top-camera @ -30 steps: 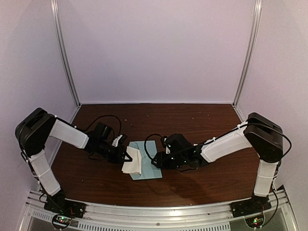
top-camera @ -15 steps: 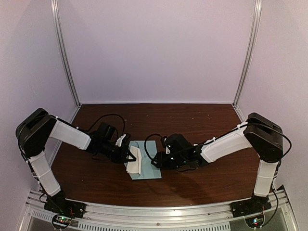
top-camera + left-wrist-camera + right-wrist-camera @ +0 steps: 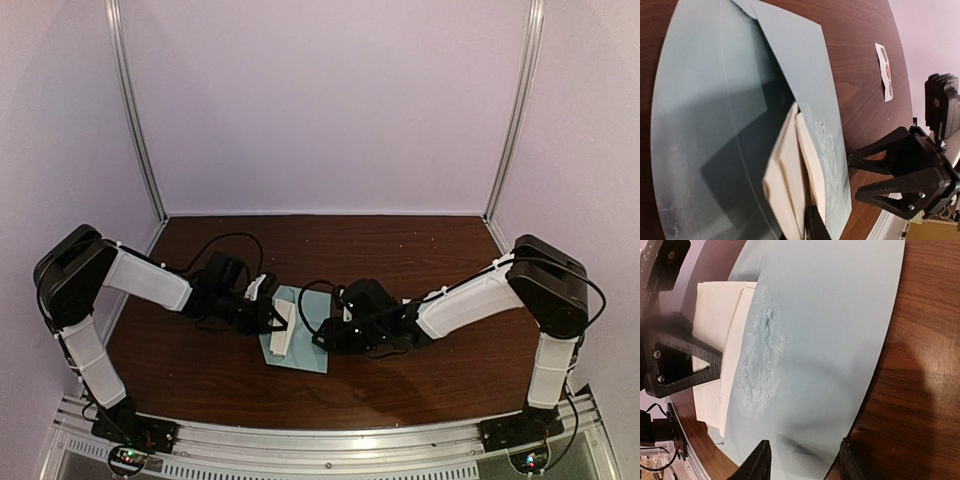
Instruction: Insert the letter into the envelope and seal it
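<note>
The light blue-teal envelope (image 3: 306, 345) lies on the table between my two grippers. The folded cream letter (image 3: 281, 329) stands on edge at its left side, its leading edge under the envelope's upper layer (image 3: 812, 95). My left gripper (image 3: 268, 318) is shut on the letter (image 3: 790, 180); one dark finger (image 3: 814, 227) shows at its rear edge. My right gripper (image 3: 328, 336) is open, its fingertips (image 3: 758, 464) either side of the envelope's near edge (image 3: 825, 330). The right wrist view shows the letter (image 3: 715, 325) partly covered by the envelope.
A small white sticker strip (image 3: 884, 71) with round dots lies on the brown table (image 3: 420, 250) beyond the envelope. My right gripper's black fingers (image 3: 900, 175) show close to the envelope's edge in the left wrist view. White walls enclose the table on three sides.
My left gripper has moved right with the letter, bringing it further over and into the envelope. The envelope has shifted and turned slightly. The right arm has stayed about where it was.
</note>
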You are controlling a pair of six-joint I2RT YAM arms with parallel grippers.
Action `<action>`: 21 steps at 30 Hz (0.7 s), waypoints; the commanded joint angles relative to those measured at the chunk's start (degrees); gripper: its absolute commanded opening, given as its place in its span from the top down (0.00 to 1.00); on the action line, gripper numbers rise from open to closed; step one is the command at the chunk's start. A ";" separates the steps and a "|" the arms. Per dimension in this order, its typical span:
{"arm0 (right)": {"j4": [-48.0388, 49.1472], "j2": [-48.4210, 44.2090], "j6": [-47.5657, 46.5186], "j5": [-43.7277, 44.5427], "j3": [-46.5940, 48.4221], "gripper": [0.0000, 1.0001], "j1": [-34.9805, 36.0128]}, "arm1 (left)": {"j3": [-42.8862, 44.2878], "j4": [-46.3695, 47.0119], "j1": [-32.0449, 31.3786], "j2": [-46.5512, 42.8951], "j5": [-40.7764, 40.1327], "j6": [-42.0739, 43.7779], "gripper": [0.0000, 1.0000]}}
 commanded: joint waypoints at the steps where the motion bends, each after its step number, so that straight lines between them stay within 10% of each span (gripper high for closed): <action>1: 1.73 -0.66 0.39 -0.19 0.72 0.54 0.56 | 2.72 -0.05 -0.40 -0.75 -1.34 1.91 0.89; 21: -4.50 -7.43 -1.64 6.30 -0.38 0.48 -0.06 | 6.12 -15.78 -0.39 -8.46 -12.17 11.44 0.45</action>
